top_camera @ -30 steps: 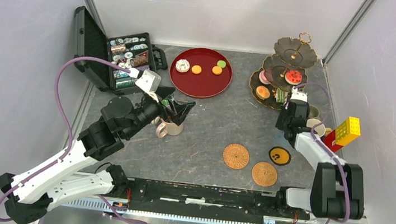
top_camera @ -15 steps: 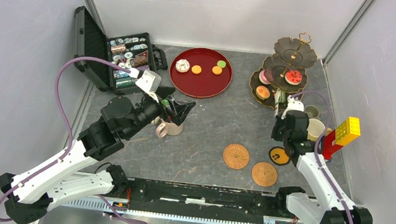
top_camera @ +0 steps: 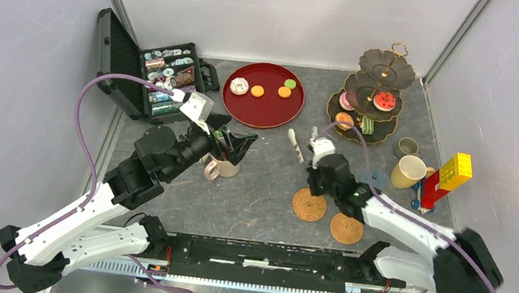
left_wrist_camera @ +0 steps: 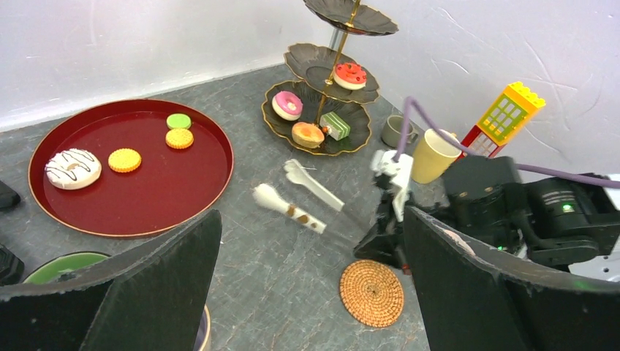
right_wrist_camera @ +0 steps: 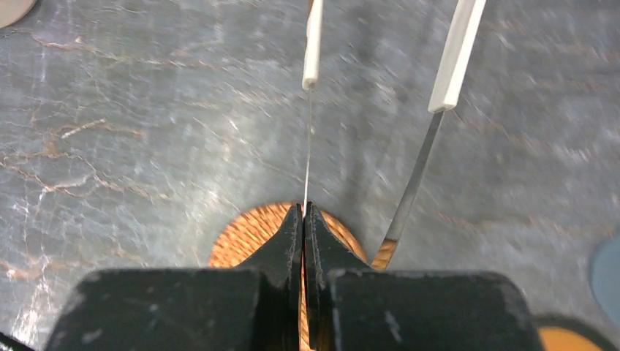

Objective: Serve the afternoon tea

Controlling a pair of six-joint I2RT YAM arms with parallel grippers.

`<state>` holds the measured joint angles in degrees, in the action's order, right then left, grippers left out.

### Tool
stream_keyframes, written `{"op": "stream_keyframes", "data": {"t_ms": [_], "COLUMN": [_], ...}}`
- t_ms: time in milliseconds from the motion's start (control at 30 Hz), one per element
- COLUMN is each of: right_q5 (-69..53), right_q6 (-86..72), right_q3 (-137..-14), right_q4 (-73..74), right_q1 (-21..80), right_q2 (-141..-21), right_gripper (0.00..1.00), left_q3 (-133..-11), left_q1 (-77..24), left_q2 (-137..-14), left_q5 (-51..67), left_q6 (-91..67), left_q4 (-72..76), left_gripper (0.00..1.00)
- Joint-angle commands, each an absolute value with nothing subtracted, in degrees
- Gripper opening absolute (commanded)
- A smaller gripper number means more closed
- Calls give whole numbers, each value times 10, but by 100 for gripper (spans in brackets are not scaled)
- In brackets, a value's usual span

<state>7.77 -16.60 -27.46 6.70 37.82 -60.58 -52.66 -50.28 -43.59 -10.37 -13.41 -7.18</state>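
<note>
The dark three-tier stand (top_camera: 374,93) at the back right carries pink, orange, green and red cakes. More cakes lie on the red tray (top_camera: 261,110): a white doughnut (top_camera: 239,85), orange biscuits and a green one. My right gripper (right_wrist_camera: 303,208) is shut on the thin metal strip of white-tipped tongs (right_wrist_camera: 312,44), low over a woven coaster (right_wrist_camera: 248,234); it also shows in the top view (top_camera: 317,164). My left gripper (left_wrist_camera: 307,292) is open, above the beige mug (top_camera: 223,166). A green-lined mug (left_wrist_camera: 58,265) sits beside it. The yellow mug (top_camera: 409,171) and small grey mug (top_camera: 408,146) stand at the right.
An open black case (top_camera: 161,76) of small items stands at the back left. Two woven coasters (top_camera: 309,204) (top_camera: 345,228) and a blue-grey disc (top_camera: 375,178) lie mid-table. A toy block tower (top_camera: 449,175) stands by the right wall.
My right arm has swung left from beside the stand and mugs to the middle of the table, carrying the tongs. The left arm has not moved.
</note>
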Motion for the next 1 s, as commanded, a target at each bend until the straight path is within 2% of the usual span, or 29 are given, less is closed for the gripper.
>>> {"op": "stream_keyframes", "data": {"t_ms": [0,167,300,467,567,700,867,967], "right_q5": [168,171,142,136,138,154,175,191], "right_q6": [-122,-115,-136,-147,-142,-133,-118,-107], "right_q3": [-366,-376,-340,-329,-339,-327,-266,-225], "right_q4": [-13,-47,-93,-106,-90,-90,-167,-244], "right_q1": [436,473,478,478,478,478,478,477], "right_q2": [-725,-805,-820,-823,-800,-760,-732,-738], "right_gripper": [0,3,18,31,48,78,98,98], "left_q3": [-545,-545,-546,-545,-545,-546,-542,-537], "left_q1": [-504,-504,-504,-504,-504,-503,-504,-504], "left_q2": [-440,-443,-448,-458,-461,-461,-464,-473], "left_q5": [-107,-124,-116,-110,-110,-113,-130,-140], "left_q6": [-118,-109,-114,-118,-118,-116,-111,-109], "left_q4": [-55,-60,-59,-58,-58,-60,-58,-54], "left_gripper": [100,100,100,100,100,100,100,100]}}
